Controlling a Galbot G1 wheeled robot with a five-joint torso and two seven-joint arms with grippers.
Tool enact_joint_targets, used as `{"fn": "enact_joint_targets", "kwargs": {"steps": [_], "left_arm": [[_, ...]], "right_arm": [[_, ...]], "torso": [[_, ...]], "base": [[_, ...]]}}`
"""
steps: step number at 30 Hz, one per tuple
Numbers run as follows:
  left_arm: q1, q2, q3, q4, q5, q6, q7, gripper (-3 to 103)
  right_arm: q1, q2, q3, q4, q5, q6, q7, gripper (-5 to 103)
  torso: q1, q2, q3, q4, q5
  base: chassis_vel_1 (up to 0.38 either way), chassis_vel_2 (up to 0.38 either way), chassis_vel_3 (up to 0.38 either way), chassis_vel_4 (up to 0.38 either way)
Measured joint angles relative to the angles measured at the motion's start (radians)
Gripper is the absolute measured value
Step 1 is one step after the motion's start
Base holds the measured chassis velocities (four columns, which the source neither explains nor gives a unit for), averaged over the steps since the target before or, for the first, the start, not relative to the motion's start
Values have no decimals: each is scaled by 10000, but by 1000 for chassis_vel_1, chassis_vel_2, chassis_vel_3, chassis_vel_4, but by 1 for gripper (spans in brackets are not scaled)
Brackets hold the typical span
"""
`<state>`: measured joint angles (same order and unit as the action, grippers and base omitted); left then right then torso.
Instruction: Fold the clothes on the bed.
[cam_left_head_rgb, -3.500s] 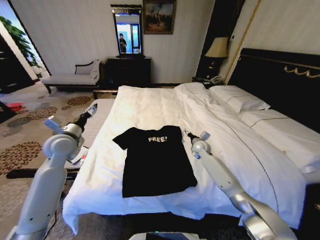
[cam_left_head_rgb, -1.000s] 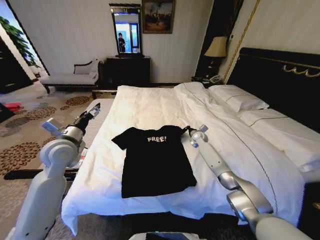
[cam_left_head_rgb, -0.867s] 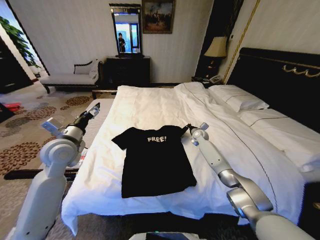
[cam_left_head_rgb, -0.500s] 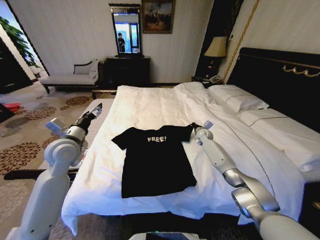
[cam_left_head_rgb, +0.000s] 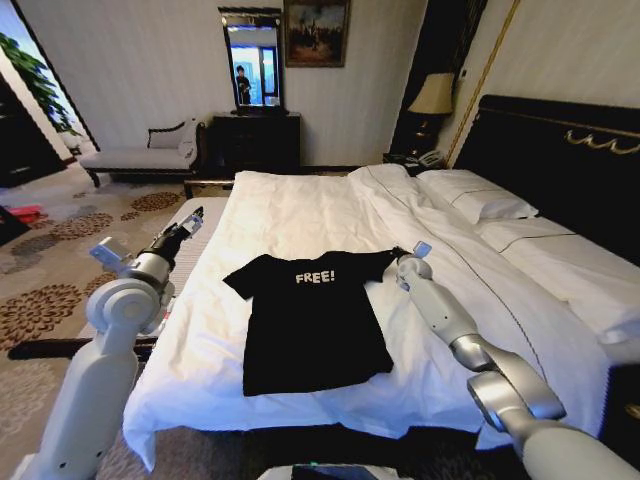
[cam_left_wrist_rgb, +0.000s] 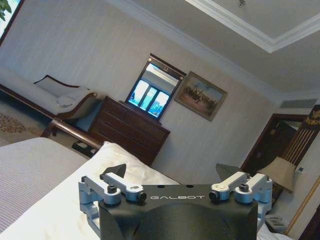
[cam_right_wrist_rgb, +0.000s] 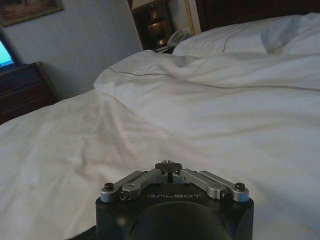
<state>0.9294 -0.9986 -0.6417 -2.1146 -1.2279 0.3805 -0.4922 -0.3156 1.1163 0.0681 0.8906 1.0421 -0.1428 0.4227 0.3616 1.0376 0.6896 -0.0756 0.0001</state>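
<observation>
A black T-shirt (cam_left_head_rgb: 312, 320) with white "FREE!" lettering lies flat, front up, near the foot of the white bed (cam_left_head_rgb: 300, 205). Its right sleeve is stretched out sideways to my right gripper (cam_left_head_rgb: 399, 254), which sits low on the duvet at the sleeve's tip. In the right wrist view that gripper (cam_right_wrist_rgb: 168, 165) has its fingers pressed together over the white bedding. My left gripper (cam_left_head_rgb: 191, 220) hangs beside the bed's left edge, apart from the shirt. The left wrist view shows it (cam_left_wrist_rgb: 175, 176) with fingers spread wide and nothing between them.
White pillows (cam_left_head_rgb: 478, 198) and a dark headboard (cam_left_head_rgb: 560, 160) lie on the right. A grey striped bench (cam_left_head_rgb: 190, 240) stands against the bed's left side. A dark dresser (cam_left_head_rgb: 255, 140), a chaise (cam_left_head_rgb: 140, 155) and a lamp (cam_left_head_rgb: 435, 95) line the far wall.
My right gripper has moved rightward along the duvet, drawing the shirt's right sleeve out straight with it. The left arm has shifted only slightly.
</observation>
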Motion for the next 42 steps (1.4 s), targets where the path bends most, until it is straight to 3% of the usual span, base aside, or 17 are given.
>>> {"fn": "enact_joint_targets", "kwargs": {"steps": [1, 3, 7, 9, 10, 12, 15, 17, 19, 22, 24, 27, 33, 42], "left_arm": [[27, -6, -5, -29, 2, 0, 0, 100], [53, -8, -20, -51, 4, 0, -2, 100], [227, -18, -122, -214, 14, 0, -8, 100], [277, -28, -163, -272, 15, 0, -11, 100], [306, -35, -195, -312, 15, 0, -14, 100], [372, -51, -318, -468, -4, -4, -30, 100], [418, -52, -395, -599, -40, -6, -44, 100], [483, -71, -422, -754, -58, -7, -52, 100], [502, -87, -423, -789, -51, -7, -53, 100], [558, -190, -389, -900, -8, -7, -57, 100], [586, -218, -375, -939, 4, -7, -59, 100], [715, -268, -298, -1092, 109, 9, -60, 100], [986, -273, -19, -1464, 154, 98, -39, 100], [659, -471, 350, -2937, -926, 287, 139, 100]], "right_arm": [[-76, -86, 34, 112, -113, 95, -58, 3], [-162, -169, 84, 276, -162, 222, -192, 3], [-818, -560, 375, 1580, 41, 512, -441, 25], [-1131, -723, 482, 2205, 215, 514, -386, 25], [-1352, -834, 560, 2628, 365, 500, -270, 30], [-2213, -1279, 891, 4352, 1189, 215, 346, 41], [-2967, -1622, 1187, 5454, 1886, -86, 742, 46], [-4290, -2043, 1659, 6891, 2650, -475, 1084, 62], [-4733, -2140, 1811, 7283, 2898, -623, 1189, 62], [-6221, -2345, 2366, 8602, 3798, -1278, 1615, 79], [-6628, -2388, 2527, 8985, 4049, -1520, 1765, 79], [-7898, -2441, 2816, 10003, 4620, -2183, 2210, 95], [-8794, -2210, 2868, 10806, 5175, -2452, 3130, 100], [-9940, -1695, 2686, 11370, 5800, -2394, 4030, 100]], "torso": [[0, 0, 0, -1, 2], [0, 0, -1, -4, -1], [1, 0, 0, 3, -1], [1, 0, 0, 3, 0], [1, 0, 0, 4, 0], [0, 1, -1, -1, -3], [-1, 1, -2, 2, -1], [-1, 2, -2, 0, -1], [-1, 2, -2, -3, 0], [-1, 1, -3, -6, 3], [-2, 2, -2, -3, 1], [-1, 2, -1, 1, -1], [-1, 2, 0, 3, 0], [0, 2, -1, -3, 2]], "base": [[0, 0, 0, 0], [0, 0, 0, 0], [0, 0, 0, 0], [0, 0, 0, 0], [0, 0, 0, 0], [0, 0, 0, 0], [0, 0, 0, 0], [0, 0, 0, 0], [0, 0, 0, 0], [0, 0, 0, 0], [0, 0, 0, 0], [0, 0, 0, 0], [0, 0, 0, 0], [0, 0, 0, 0]]}}
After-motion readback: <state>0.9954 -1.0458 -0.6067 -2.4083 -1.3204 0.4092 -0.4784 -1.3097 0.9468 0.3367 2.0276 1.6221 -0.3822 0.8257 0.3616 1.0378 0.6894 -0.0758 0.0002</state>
